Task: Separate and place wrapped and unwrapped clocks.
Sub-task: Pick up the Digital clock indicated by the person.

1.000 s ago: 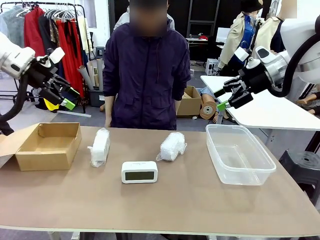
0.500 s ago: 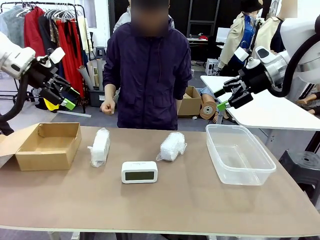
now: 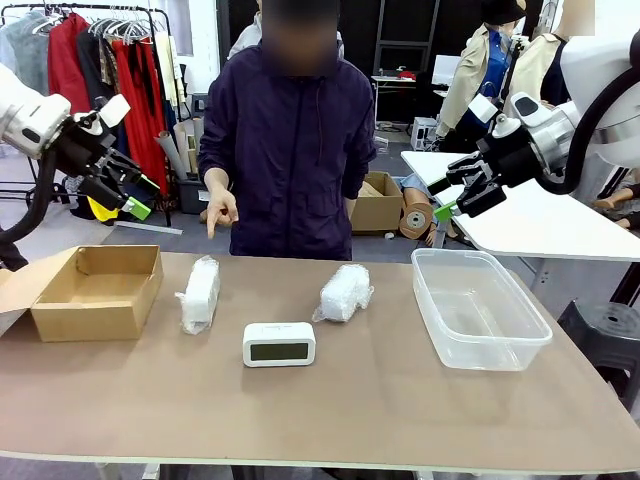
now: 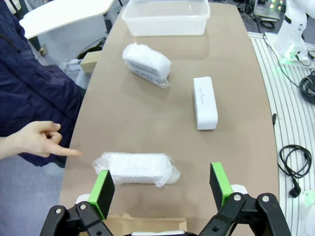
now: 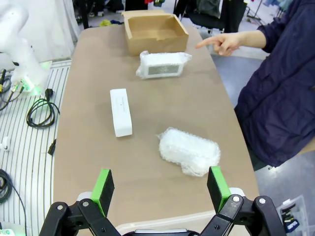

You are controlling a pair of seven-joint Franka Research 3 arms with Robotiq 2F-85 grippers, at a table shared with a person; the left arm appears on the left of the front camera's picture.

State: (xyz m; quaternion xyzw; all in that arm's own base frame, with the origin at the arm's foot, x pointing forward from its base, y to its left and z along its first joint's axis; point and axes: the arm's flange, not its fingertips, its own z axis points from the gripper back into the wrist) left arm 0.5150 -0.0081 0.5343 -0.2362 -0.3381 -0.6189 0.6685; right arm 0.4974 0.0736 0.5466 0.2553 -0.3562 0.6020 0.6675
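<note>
The front camera sits at the robot's long edge of the table, looking slightly down across it at the person at the far edge. The left wrist camera hangs high above the cardboard box end, looking along the table's length toward the clear tub. The right wrist camera looks back from the tub end. Both wrist views share the middle, with the white clock.
</note>
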